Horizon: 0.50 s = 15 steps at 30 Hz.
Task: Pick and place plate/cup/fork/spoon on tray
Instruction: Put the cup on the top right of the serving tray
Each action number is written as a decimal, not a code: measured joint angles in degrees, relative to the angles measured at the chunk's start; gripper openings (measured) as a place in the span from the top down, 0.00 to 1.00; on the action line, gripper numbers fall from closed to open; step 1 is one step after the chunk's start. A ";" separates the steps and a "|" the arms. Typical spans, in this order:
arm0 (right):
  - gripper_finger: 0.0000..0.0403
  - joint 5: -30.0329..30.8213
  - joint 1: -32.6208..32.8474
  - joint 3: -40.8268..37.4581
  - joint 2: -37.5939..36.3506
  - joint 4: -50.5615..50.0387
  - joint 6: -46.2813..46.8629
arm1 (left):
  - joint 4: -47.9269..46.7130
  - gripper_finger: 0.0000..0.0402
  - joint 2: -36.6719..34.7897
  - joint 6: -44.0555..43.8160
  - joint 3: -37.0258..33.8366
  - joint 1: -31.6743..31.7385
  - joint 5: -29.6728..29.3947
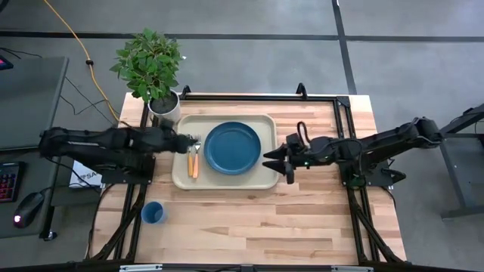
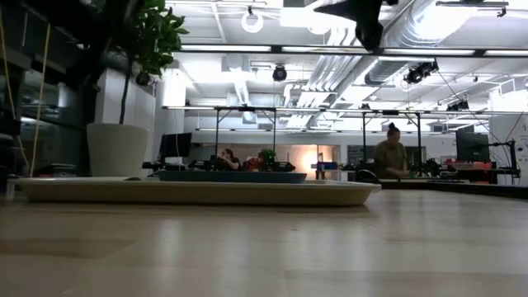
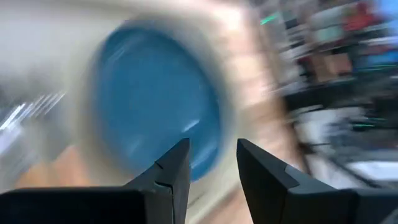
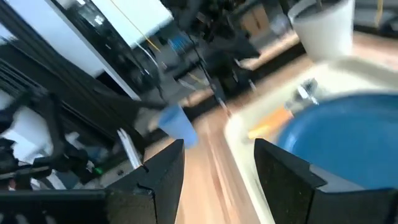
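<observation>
Beige tray (image 1: pixel 261 180), centre frame, long side across. Dark-blue plate (image 1: pixel 232 147) flat in its middle. Fork (image 1: pixel 189 156) and spoon (image 1: pixel 196 159) side by side at tray's left end. Blue cup (image 1: pixel 153 213) upright, lower left, off tray.

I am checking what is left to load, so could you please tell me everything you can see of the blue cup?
The cup is a small blue cylinder with an open top, standing upright on the bare wooden table. It sits off the tray, near the table's front left corner, and looks empty. Its material cannot be told. Nothing touches it: both grippers are up by the tray, well away. The right wrist view shows it only as a blurred blue shape.
</observation>
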 joint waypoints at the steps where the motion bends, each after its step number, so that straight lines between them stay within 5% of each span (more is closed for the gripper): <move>1: 0.54 0.01 -0.02 0.00 -0.58 0.85 -0.52 | 2.53 0.72 -0.78 4.10 1.91 -0.04 -0.74; 6: 0.54 0.00 -0.06 0.00 -3.33 7.82 -1.79 | 16.94 0.72 -1.91 25.18 10.19 -1.16 0.52; 11: 0.54 -1.23 -0.06 0.00 -5.31 12.15 -5.07 | 27.36 0.77 -1.59 46.95 15.46 -6.38 9.94; 15: 0.54 -1.93 -0.06 0.00 -6.79 13.28 -5.76 | 27.61 0.84 -2.26 54.02 16.19 -10.82 11.26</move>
